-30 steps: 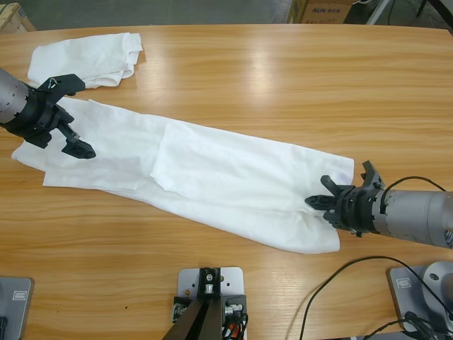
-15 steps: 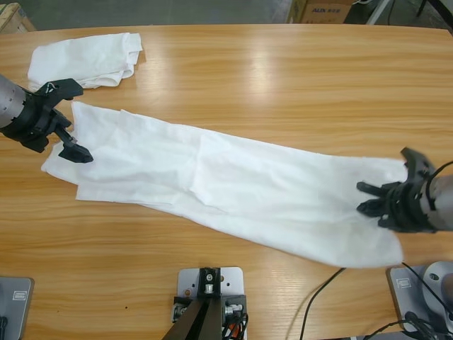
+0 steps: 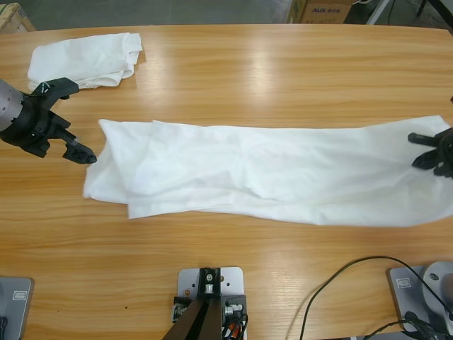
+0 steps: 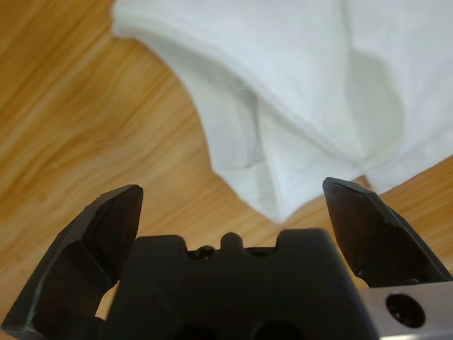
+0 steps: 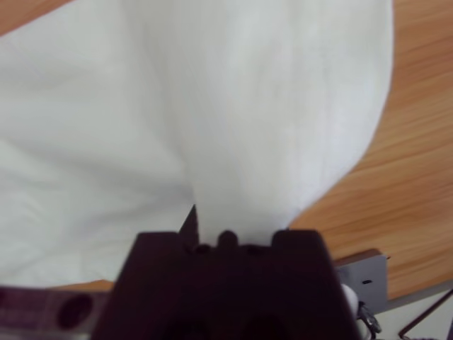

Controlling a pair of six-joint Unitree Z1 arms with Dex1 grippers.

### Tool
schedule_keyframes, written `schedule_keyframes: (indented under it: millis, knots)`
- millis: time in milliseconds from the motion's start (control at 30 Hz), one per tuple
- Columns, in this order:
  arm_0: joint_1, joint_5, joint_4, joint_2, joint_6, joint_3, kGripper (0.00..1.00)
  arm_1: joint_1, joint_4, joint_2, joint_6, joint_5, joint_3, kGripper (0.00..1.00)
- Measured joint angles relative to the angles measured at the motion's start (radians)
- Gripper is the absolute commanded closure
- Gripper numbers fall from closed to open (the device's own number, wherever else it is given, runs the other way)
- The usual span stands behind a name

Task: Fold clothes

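Wooden table (image 3: 283, 85): right tool (image 3: 433, 151) clamps stretched T-shirt (image 3: 269, 173), left tool (image 3: 71, 145) empty

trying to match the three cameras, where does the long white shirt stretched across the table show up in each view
High view: the long white shirt lies across the table's middle, from the left gripper to the right gripper at the right edge.
Left wrist view: its folded end fills the top, just ahead of the open jaws, not held.
Right wrist view: cloth fills most of the picture, running into the gripper.
Shared landmark: the wooden table.
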State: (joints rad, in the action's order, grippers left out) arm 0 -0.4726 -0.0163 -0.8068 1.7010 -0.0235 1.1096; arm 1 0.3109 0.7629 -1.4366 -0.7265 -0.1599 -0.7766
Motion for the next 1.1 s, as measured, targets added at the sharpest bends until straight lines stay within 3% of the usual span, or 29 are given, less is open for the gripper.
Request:
schedule_keyframes:
  millis: [433,533,633,833,1100]
  knots:
    - [-0.028,-0.079,0.0,0.0,0.21,0.0,0.011,-0.29,0.044,-0.127,0.296,-0.092,-0.164,1.0]
    - [-0.028,-0.079,0.0,0.0,0.218,0.0,0.013,-0.307,0.079,-0.129,0.313,-0.095,-0.211,1.0]
    - [-0.028,-0.079,0.0,0.0,0.225,0.0,0.009,-0.209,0.138,-0.121,0.286,-0.08,-0.266,1.0]
    - [-0.029,-0.083,-0.001,0.0,0.272,-0.002,0.009,0.212,0.23,-0.129,0.14,-0.018,-0.406,1.0]
    - [-0.028,-0.089,-0.001,-0.016,0.301,-0.007,0.009,0.404,0.38,-0.263,0.105,0.008,-0.754,1.0]
